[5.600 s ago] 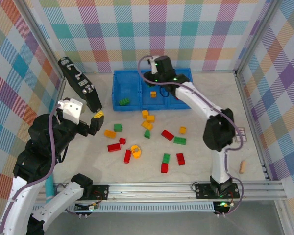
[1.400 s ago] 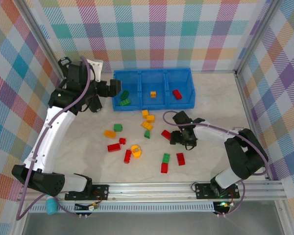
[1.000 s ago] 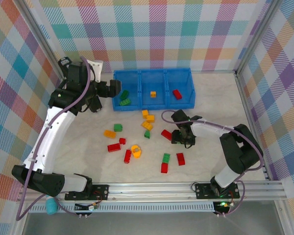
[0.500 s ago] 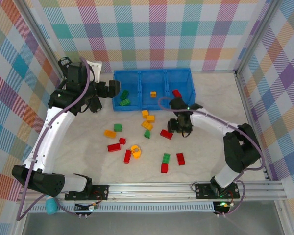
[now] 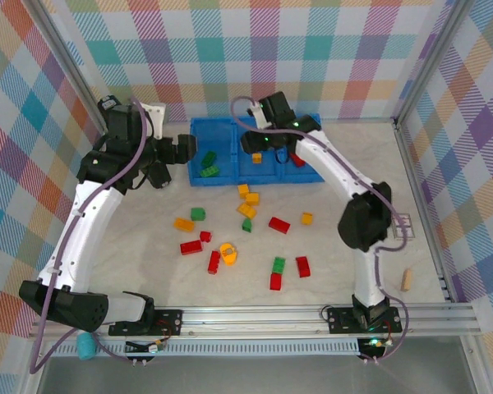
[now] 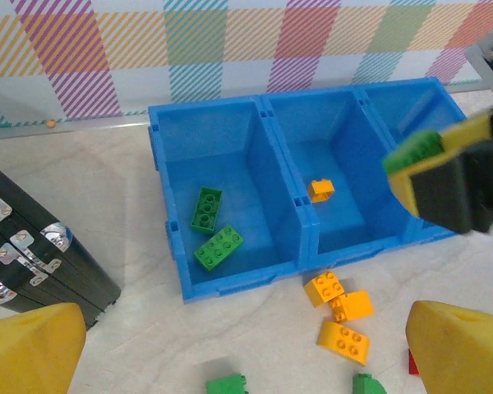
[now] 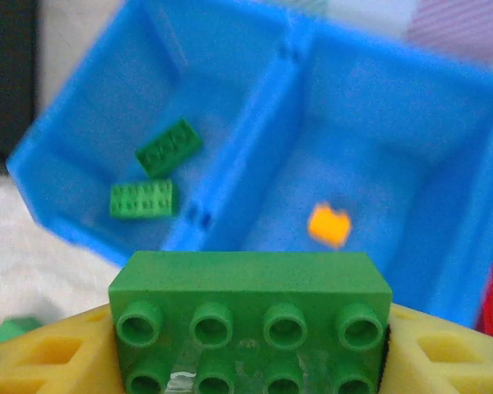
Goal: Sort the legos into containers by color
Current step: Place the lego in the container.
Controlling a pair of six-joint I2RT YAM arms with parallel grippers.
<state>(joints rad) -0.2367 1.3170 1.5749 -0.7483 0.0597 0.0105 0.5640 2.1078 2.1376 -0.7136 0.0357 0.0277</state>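
Your right gripper (image 5: pixel 281 153) is clamping a green brick (image 7: pixel 251 316) and hovering it over the blue tray (image 6: pixel 300 205), around the middle and right compartments; I cannot tell which one. Your left gripper (image 5: pixel 179 160) is hanging spread wide just left of the tray, gripping nothing. Two green bricks (image 6: pixel 207 209) are lying in the left compartment and an orange brick (image 6: pixel 320 190) in the middle one. Loose bricks (image 5: pixel 279 224) are sitting on the bench (image 5: pixel 148 254) on the tray's near side.

Six green legos (image 5: pixel 198 213), seven red legos (image 5: pixel 279 225), seven orange legos (image 5: pixel 184 223), one blue tray (image 6: pixel 230 285)
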